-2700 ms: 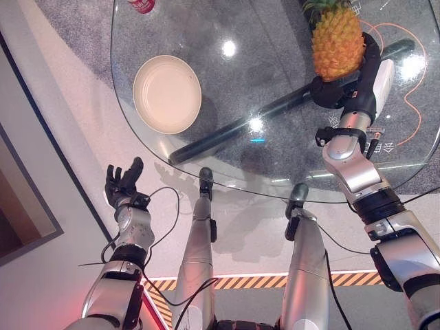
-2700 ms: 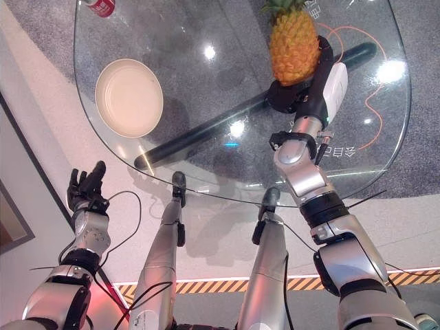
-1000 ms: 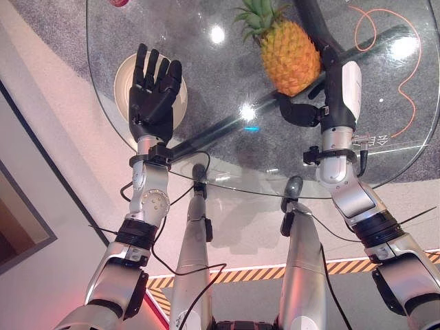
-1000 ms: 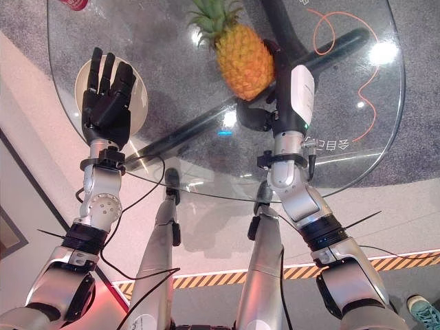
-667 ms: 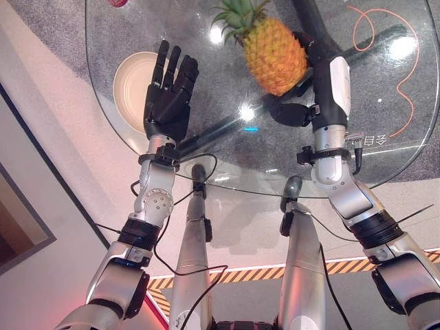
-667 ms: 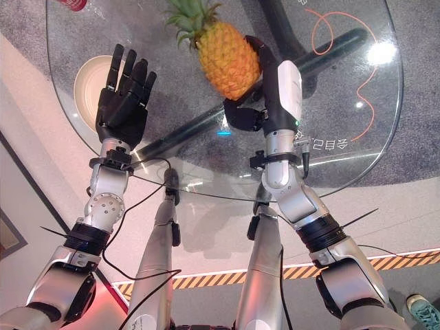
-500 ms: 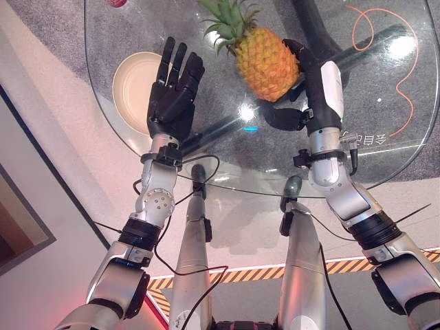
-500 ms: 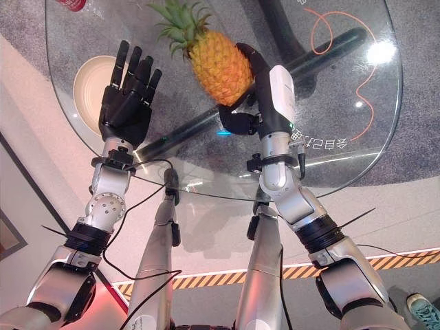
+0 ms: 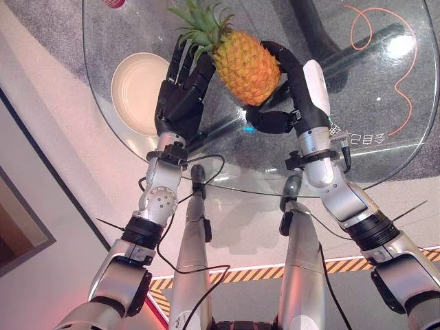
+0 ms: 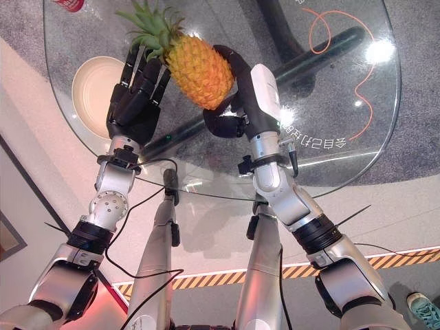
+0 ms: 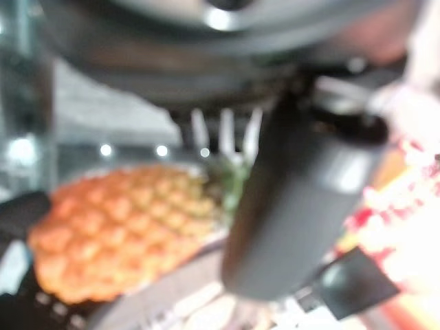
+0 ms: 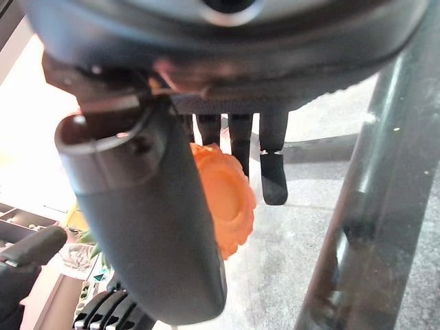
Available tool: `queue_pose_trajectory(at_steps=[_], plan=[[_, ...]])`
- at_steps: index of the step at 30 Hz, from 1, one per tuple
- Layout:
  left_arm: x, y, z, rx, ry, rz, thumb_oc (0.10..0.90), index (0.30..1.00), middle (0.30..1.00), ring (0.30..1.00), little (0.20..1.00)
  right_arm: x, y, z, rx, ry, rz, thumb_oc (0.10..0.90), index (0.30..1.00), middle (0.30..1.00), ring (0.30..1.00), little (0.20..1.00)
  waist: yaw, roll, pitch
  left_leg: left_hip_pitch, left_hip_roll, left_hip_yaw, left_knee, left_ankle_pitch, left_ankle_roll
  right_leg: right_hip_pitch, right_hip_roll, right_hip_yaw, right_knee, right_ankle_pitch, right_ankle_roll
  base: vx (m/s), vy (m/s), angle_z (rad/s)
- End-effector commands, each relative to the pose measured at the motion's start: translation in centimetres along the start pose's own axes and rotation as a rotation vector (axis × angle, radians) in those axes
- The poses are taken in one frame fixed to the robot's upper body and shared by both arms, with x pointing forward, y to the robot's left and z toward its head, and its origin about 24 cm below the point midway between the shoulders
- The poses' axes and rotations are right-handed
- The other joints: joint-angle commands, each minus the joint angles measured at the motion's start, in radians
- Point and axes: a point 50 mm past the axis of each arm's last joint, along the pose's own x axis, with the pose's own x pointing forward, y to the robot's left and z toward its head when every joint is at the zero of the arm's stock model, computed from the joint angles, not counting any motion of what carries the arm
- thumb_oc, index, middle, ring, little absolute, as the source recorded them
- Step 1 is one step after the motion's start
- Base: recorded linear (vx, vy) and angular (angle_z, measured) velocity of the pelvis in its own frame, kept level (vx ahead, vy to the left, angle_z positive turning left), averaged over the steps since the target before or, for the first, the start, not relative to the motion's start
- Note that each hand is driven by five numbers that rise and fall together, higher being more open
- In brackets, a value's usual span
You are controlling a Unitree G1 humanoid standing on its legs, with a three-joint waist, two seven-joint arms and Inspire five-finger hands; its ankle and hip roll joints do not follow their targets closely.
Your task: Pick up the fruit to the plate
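A: Listing what sits around the fruit. One round glass tabletop (image 9: 385, 158). One pale plate (image 9: 137, 93) on it, at the robot's left, bare. One red can (image 9: 113, 3) at the far left edge, cut off by the frame. One dark tube table base (image 9: 371, 41) seen through the glass, and one orange cord (image 9: 405, 96) looping on the grey floor beneath.

B: And the fruit itself?

A: One pineapple (image 9: 246, 65), orange body, green leafy crown (image 9: 199, 26) pointing toward the plate side. It is lifted above the glass, tilted, and is not on the plate; it hangs just beside the plate's near right rim.

B: Who has it?

A: Right robot hand (image 9: 278, 118): fingers wrap over the far side of the body and the thumb curls under its base, so it is clamped on the pineapple. Left robot hand (image 9: 180, 100): fingers straight and spread, raised between plate and pineapple, fingertips (image 10: 141, 69) at the leafy crown; whether they touch the leaves, cannot tell.

B: Anything in the way?

A: The left robot hand covers part of the plate's right rim and stands between fruit and plate. In the left wrist view the pineapple (image 11: 117, 230) shows close beyond that hand's thumb.

B: Totals?

A: One pineapple, one plate, one can, two robot hands.
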Motion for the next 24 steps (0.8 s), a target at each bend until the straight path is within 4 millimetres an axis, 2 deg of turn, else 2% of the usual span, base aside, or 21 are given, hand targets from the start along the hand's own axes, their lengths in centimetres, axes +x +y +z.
queue_pose_trajectory(at_steps=[1,24], plan=[[2.1,-5.7,2.1,-0.011,-0.091,-0.268,0.800,0.900,0.900,0.900,0.900,2.5,-1.9,9.5,0.139,-0.428,-0.073,0.100,0.300,0.300,0.300,0.200,0.007,-0.061,-0.022,0.017,-0.083,0.066,0.066,-0.081,0.082,0.103,0.102,-0.069,-0.296,0.218,-0.025,0.00,0.000,0.00],[1.7,-6.4,3.6,-0.090,-0.244,-0.270,0.800,0.900,0.900,0.900,0.900,2.1,-0.4,10.2,0.146,-0.445,0.023,0.100,0.300,0.300,0.300,0.200,0.019,-0.059,-0.022,0.002,-0.087,0.057,0.067,-0.072,0.081,0.093,0.104,-0.072,-0.289,0.212,-0.033,0.00,0.000,0.00]])
